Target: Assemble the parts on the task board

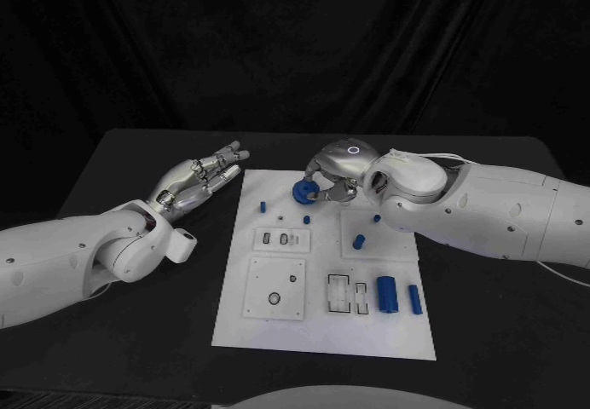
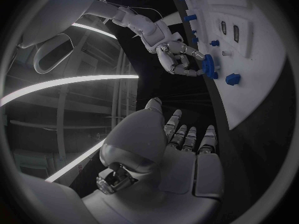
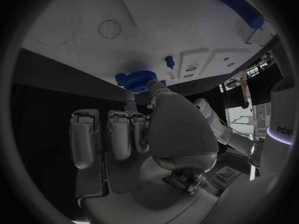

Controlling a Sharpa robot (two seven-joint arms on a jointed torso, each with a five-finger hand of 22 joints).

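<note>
Board (image 1: 326, 328) near edge bare. Right hand (image 1: 334, 177) pinches gear (image 1: 303, 191) over board's far end; left hand (image 1: 200, 181) spread, idle over counter (image 1: 147, 153). Step: seating gear; next right hand lets go of it.

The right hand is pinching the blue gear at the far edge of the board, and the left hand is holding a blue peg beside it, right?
Partly. The right hand does pinch the gear at the board's far edge, but the left hand holds nothing; the head view shows it open, off the board.

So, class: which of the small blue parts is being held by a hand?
The blue toothed gear at the white task board's far edge, pinched by the right hand; the others lie untouched.
</note>
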